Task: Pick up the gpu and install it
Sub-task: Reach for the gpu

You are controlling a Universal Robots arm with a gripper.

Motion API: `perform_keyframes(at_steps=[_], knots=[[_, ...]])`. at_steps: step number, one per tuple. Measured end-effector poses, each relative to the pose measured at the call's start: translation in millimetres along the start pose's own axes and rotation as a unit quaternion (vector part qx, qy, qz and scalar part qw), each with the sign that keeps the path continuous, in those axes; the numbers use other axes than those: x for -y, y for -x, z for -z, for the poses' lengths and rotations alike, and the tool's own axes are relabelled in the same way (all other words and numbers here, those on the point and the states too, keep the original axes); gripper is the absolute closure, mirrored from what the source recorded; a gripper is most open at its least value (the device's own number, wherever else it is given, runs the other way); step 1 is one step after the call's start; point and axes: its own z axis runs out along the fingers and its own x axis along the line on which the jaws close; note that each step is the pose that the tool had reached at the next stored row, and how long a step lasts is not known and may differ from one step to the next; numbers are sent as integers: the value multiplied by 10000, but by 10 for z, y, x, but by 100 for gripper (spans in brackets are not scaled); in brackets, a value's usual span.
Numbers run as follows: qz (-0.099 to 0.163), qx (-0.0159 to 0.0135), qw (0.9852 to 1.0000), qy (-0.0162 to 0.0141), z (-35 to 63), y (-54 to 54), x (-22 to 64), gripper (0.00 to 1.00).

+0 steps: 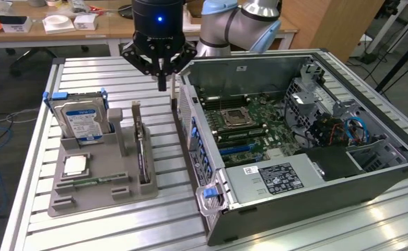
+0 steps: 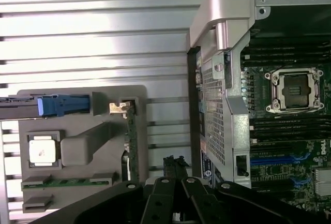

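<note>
Hovering above the slatted aluminium table (image 1: 85, 68), our gripper (image 1: 162, 83) is closed, empty; we note a gap between gpu (image 1: 141, 149) and computer case (image 1: 189, 130) wall.

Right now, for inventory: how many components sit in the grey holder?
4: hard drive upright at the far end; gpu on edge nearest the case; processor flat; memory stick on edge beside it. None looks hidden.

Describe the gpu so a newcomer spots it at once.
Find the grey tray at the exterior view's left of the open case. The gpu stands on edge in the slot nearest the case. Unlike the boxy hard drive, it is thin, with a silver bracket.
</note>
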Motion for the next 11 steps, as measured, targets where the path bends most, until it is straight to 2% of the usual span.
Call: perform_keyframes(at_steps=[11], knots=[[0, 0, 10000, 0, -10, -64, 5, 89]])
